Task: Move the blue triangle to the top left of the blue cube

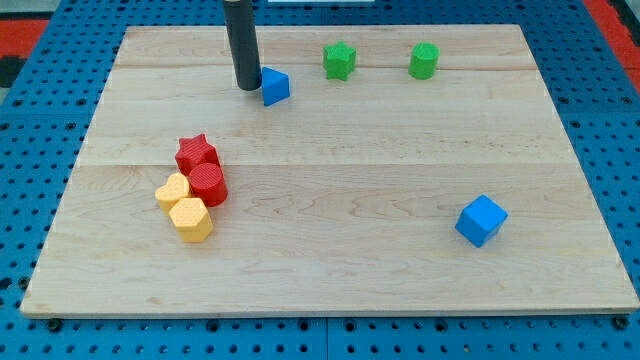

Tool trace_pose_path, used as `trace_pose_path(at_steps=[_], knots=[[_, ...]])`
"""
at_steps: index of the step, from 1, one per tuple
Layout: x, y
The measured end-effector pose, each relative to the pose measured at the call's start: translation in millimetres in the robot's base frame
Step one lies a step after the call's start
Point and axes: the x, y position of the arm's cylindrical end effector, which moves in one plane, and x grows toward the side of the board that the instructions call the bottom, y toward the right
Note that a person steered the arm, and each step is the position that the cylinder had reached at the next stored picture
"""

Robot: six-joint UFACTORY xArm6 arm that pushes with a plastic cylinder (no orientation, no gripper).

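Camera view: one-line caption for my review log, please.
My tip rests just left of the blue triangle near the board's top; blue cube sits far lower right.

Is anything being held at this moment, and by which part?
Nothing is held. My tip sits just left of the blue triangle, close or touching.

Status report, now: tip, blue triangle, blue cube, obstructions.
My tip against blue triangle, on its left. Blue cube far off, lower right. Nothing on the board between them.

Between the blue triangle point(275, 86) and the blue cube point(481, 220) the desk point(350, 180) lies open; the green star point(340, 61) stands near the triangle's right.
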Motion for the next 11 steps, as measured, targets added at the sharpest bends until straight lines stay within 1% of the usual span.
trace_pose_path(at_steps=[1,2,3,4,5,6,7,8,9,10,11], knots=[[11,34],[-28,21],[-1,86],[73,145],[73,118],[31,98],[16,71],[36,52],[79,80],[94,131],[65,126]])
